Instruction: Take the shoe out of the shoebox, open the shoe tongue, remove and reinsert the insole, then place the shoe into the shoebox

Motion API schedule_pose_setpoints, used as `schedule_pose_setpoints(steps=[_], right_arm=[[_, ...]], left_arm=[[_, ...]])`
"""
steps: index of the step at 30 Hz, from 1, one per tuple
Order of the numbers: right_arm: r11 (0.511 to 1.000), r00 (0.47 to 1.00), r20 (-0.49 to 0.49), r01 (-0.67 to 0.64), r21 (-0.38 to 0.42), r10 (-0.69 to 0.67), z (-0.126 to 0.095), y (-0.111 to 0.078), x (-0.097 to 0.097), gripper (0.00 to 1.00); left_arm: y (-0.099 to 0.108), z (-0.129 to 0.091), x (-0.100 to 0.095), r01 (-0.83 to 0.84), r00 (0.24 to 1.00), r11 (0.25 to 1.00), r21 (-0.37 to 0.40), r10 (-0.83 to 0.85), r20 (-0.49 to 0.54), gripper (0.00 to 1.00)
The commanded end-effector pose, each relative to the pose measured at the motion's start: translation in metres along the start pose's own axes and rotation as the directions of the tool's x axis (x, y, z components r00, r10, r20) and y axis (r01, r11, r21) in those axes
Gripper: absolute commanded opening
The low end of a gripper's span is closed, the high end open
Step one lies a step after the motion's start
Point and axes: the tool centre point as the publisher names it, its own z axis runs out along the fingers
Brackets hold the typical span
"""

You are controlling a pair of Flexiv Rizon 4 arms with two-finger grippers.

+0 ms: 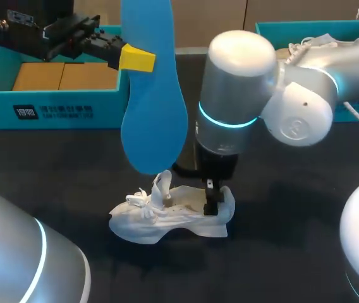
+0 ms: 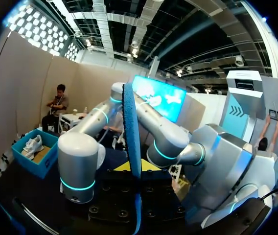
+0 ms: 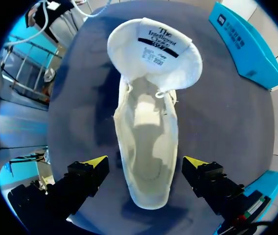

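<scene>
Left jaws pinch blue insole (image 1: 154,95); white sneaker (image 1: 167,221) heel between spread right jaws, so unclamped it may skid during reinsertion.

The desk (image 1: 293,221) has a dark, matte top. Three items rest directly on it.

1. Shoe (image 1: 167,218): white, upright on its sole, near the middle of the desk. In the head view its toe is on the left and its heel on the right. The tongue is raised and folded forward, so the opening is exposed.
2. Shoebox (image 1: 53,104): teal, open-topped, at the rear left of the desk. A label is printed on its front wall and the interior is brown.
3. Second box (image 1: 312,25): teal, open-topped, at the rear right of the desk.

The shoe stands well apart from both boxes, with bare desk surface on all sides of it.
</scene>
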Motion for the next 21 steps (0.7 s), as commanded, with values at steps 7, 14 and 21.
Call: schedule_pose_setpoints(steps=[7, 14, 21], right_arm=[[0.997, 0.999, -0.001, 0.052, 0.059, -0.052, -0.009, 0.025, -0.033, 1.00], [0.995, 0.997, -0.013, 0.071, 0.063, -0.071, 0.012, 0.035, -0.047, 1.00], [0.998, 0.999, -0.008, 0.046, 0.052, -0.046, 0.032, 0.036, -0.045, 1.00]], left_arm=[[0.000, 0.000, -0.001, 0.000, 1.000, 1.000, -0.002, 0.000, -0.001, 0.00], [0.000, 0.000, -0.001, 0.000, 1.000, 1.000, -0.002, 0.000, -0.001, 0.00], [0.000, 0.000, -0.001, 0.000, 1.000, 1.000, -0.002, 0.000, -0.001, 0.00]])
